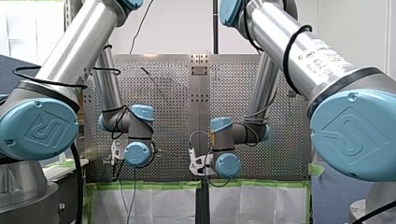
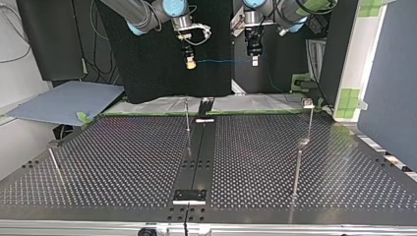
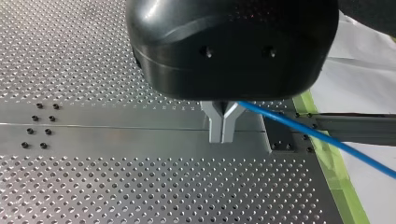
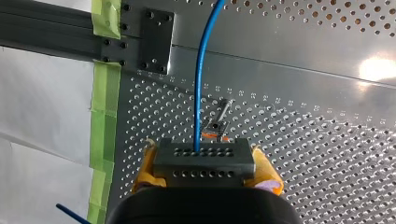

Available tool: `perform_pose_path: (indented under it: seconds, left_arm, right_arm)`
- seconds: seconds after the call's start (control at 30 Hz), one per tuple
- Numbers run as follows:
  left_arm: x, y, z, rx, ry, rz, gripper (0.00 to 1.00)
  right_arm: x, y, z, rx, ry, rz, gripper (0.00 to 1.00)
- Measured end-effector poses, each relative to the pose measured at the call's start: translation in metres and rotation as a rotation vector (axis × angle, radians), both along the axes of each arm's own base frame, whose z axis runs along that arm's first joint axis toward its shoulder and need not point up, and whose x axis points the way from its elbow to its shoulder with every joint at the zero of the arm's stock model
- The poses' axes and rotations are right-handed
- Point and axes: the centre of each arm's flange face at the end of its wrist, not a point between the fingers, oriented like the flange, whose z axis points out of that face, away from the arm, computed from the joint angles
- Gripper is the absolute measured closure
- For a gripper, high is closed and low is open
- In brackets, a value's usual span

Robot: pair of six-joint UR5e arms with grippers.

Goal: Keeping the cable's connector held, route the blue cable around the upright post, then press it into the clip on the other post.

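Note:
In the top view the blue cable (image 2: 221, 62) runs level in the air between both grippers, above the table's far edge. My right gripper (image 2: 189, 62), with yellow pads, is shut on the grey connector block (image 4: 204, 161); the cable (image 4: 200, 84) leaves the block straight ahead. My left gripper (image 3: 223, 136) has its metal fingers shut on the cable (image 3: 317, 136), which trails off to one side. A thin upright post (image 2: 187, 117) stands below my right gripper and also shows under it as the post (image 4: 217, 120). The post with a clip on top (image 2: 308, 104) stands at the top view's right.
The perforated table (image 2: 123, 157) has a smooth centre strip (image 2: 199, 147) with a bracket (image 2: 189, 195) at its near end. A short rod (image 2: 55, 164) leans at the top view's left. Green tape (image 4: 103, 116) lines the table's edge, and a blue-grey board (image 2: 64, 101) lies beyond it.

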Motion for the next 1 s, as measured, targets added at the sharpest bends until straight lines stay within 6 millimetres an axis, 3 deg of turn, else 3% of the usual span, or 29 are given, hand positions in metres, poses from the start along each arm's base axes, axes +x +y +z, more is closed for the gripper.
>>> perform_pose_path:
  seconds: [0.27, 0.37, 0.67, 1.0]
  left_arm:
    - [0.0, -0.002, 0.0, -0.005, -0.003, -0.007, 1.0]
    - [0.0, -0.007, 0.005, -0.03, -0.025, -0.022, 1.0]
    - [0.004, -0.006, 0.029, -0.098, -0.043, -0.015, 1.0]
    - [0.021, -0.004, 0.066, -0.114, -0.076, 0.023, 1.0]
  right_arm:
    - [-0.002, -0.001, 0.001, 0.0, 0.006, -0.007, 1.0]
    - [-0.009, -0.01, 0.009, -0.004, 0.014, -0.042, 1.0]
    - [-0.006, -0.024, 0.051, 0.026, -0.063, -0.043, 1.0]
    - [0.021, -0.04, 0.117, 0.007, -0.151, 0.046, 1.0]
